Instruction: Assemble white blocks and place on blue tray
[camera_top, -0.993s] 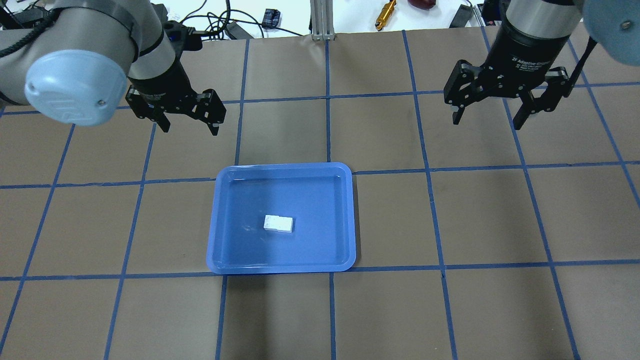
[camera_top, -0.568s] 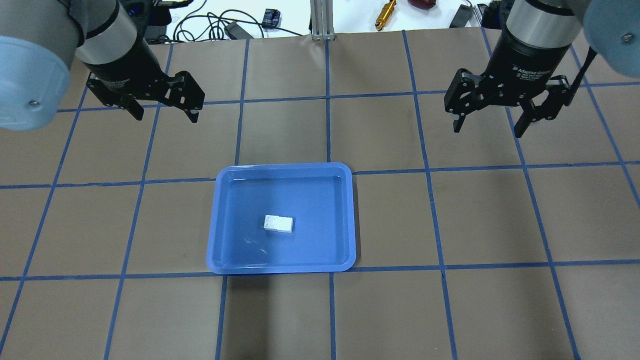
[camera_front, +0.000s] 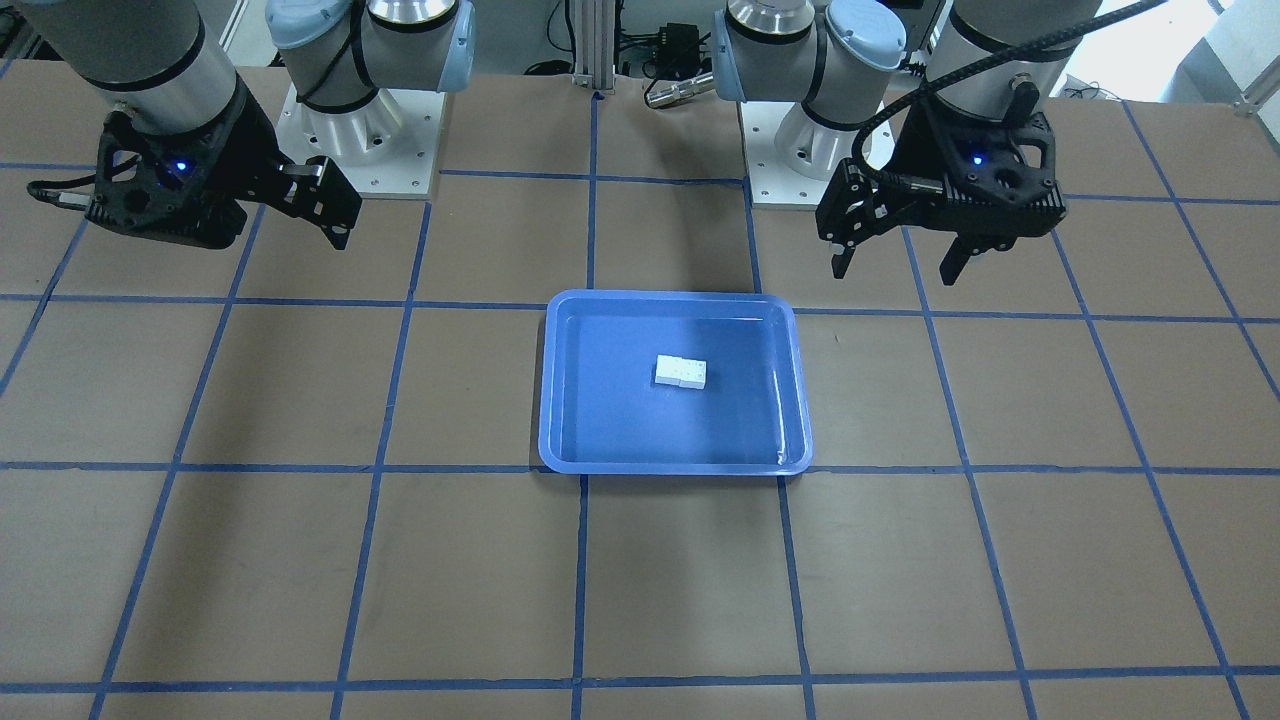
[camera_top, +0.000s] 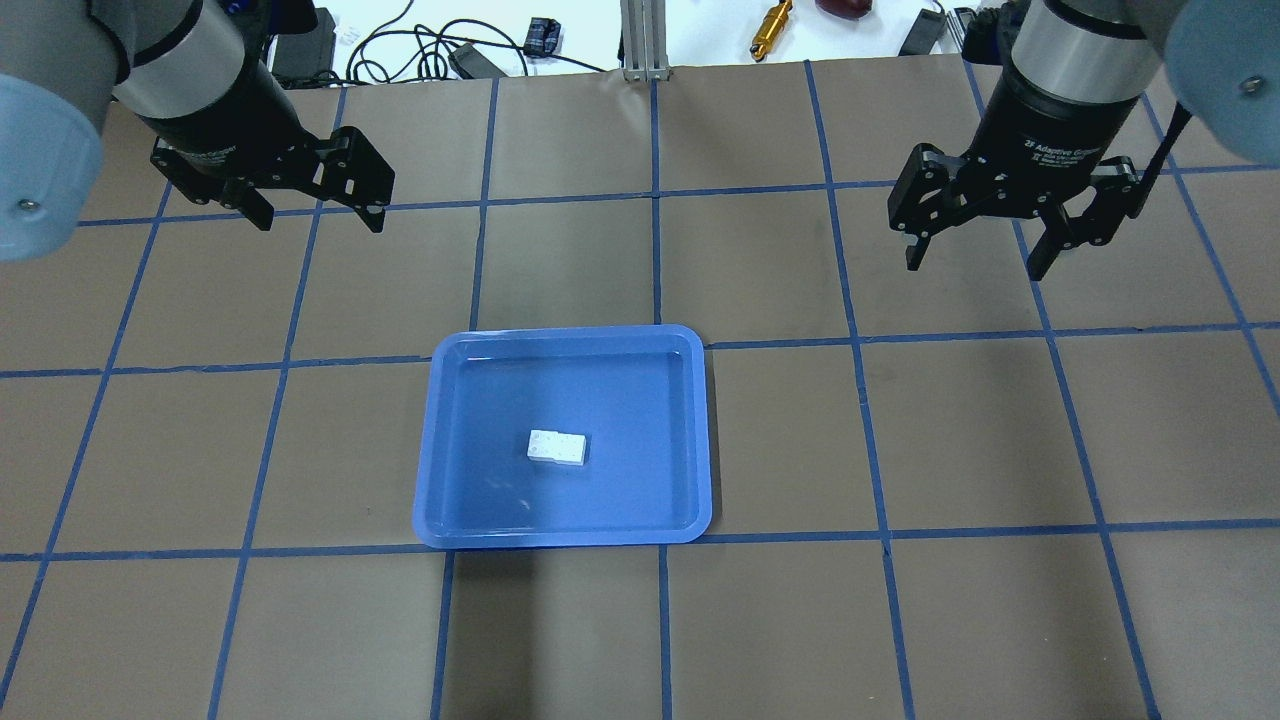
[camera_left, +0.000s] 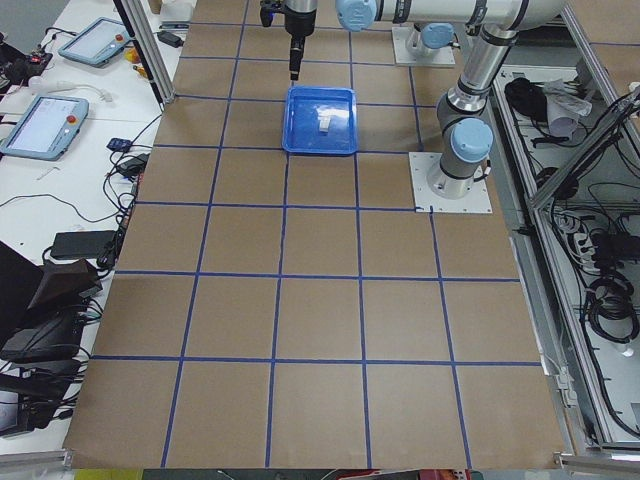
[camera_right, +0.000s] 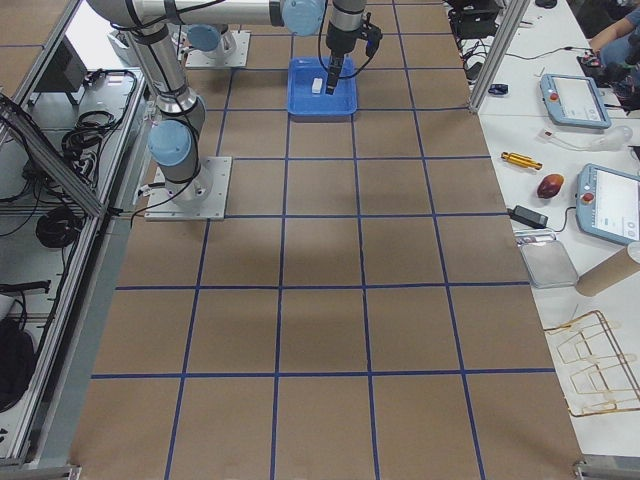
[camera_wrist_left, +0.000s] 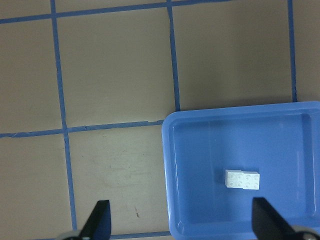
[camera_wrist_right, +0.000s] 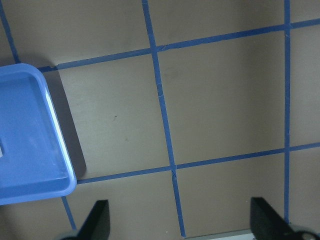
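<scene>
1. Left pincer (camera_top: 320, 222): jaws spread wide, nothing between them. It hangs above the table (camera_top: 900, 620), beyond the blue tray (camera_top: 565, 336) at its far-left corner and well apart from it. Judged parked clear, as no grip is needed.
2. Blue tray: lies flat on the table and serves as the receiving place.
3. White blocks (camera_top: 557, 447): joined into one short bar, studs up. The bar rests on the tray's floor near its middle, touching no rim. Assembly and placing look complete.
4. Right pincer (camera_top: 976, 264): jaws equally wide and empty. It hangs beyond the tray's far-right corner, well apart, so the tray is unobstructed.
</scene>
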